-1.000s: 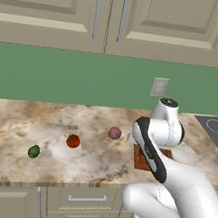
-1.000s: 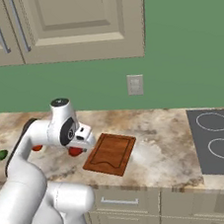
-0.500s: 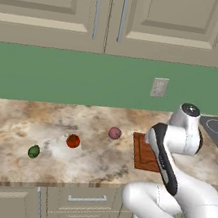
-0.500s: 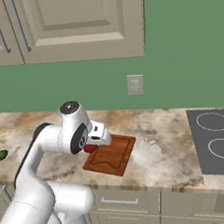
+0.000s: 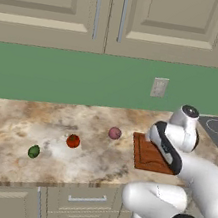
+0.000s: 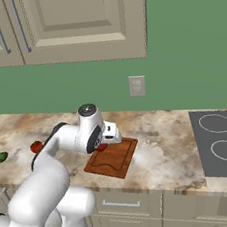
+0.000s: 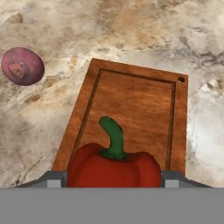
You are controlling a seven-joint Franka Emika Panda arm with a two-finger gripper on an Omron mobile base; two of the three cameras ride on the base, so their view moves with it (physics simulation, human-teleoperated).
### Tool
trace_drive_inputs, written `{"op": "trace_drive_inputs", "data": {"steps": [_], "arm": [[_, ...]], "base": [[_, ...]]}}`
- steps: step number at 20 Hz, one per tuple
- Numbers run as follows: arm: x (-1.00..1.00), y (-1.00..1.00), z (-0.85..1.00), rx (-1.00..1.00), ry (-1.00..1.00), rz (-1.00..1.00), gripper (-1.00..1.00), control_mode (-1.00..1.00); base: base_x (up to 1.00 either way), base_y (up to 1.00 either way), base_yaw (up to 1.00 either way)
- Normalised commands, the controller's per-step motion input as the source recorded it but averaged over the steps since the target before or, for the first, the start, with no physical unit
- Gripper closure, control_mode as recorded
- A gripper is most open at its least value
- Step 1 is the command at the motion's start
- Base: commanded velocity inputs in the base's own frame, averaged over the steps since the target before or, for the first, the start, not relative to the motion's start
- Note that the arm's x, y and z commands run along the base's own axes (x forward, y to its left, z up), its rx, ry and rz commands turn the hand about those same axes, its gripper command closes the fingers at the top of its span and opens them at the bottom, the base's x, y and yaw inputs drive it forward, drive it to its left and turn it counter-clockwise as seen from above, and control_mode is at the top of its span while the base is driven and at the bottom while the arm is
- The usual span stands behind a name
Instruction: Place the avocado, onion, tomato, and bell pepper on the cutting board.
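In the hand view my gripper is shut on the deep red bell pepper, whose green stem points up. It hangs over the near end of the reddish-brown cutting board. The purple onion lies on the counter left of the board. In the left base view the onion, the tomato and the avocado lie on the counter left of the cutting board. The right base view shows my gripper above the left part of the board.
A stovetop sits at the counter's right end. A wall socket is on the green wall behind the board. Cabinets hang above the marble counter, and drawers run below its front edge.
My arm has swung right with the bell pepper, from the middle of the counter to above the cutting board. The onion, tomato and avocado have stayed where they were.
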Motion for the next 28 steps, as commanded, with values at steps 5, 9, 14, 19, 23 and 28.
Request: {"op": "trace_drive_inputs", "data": {"steps": [5, 9, 14, 19, 23, 28], "arm": [[0.59, -0.01, 0.0, 0.05, 0.23, 0.01, 1.0, -1.0], [0.38, -0.01, -0.02, 0.02, 0.19, 0.0, 1.0, -1.0], [0.29, 0.0, -0.31, 0.0, 0.05, 0.0, 1.0, -1.0], [0.31, 0.0, -0.48, 0.0, 0.03, 0.0, 1.0, -1.0], [0.25, 0.0, -0.38, 0.0, 0.01, 0.0, 1.0, -1.0], [0.07, 0.0, -0.19, 0.0, 0.0, 0.0, 1.0, -1.0]], "base": [[0.0, 0.0, 0.0], [0.0, 0.0, 0.0], [0.0, 0.0, 0.0], [0.0, 0.0, 0.0], [0.0, 0.0, 0.0], [0.0, 0.0, 0.0]]}}
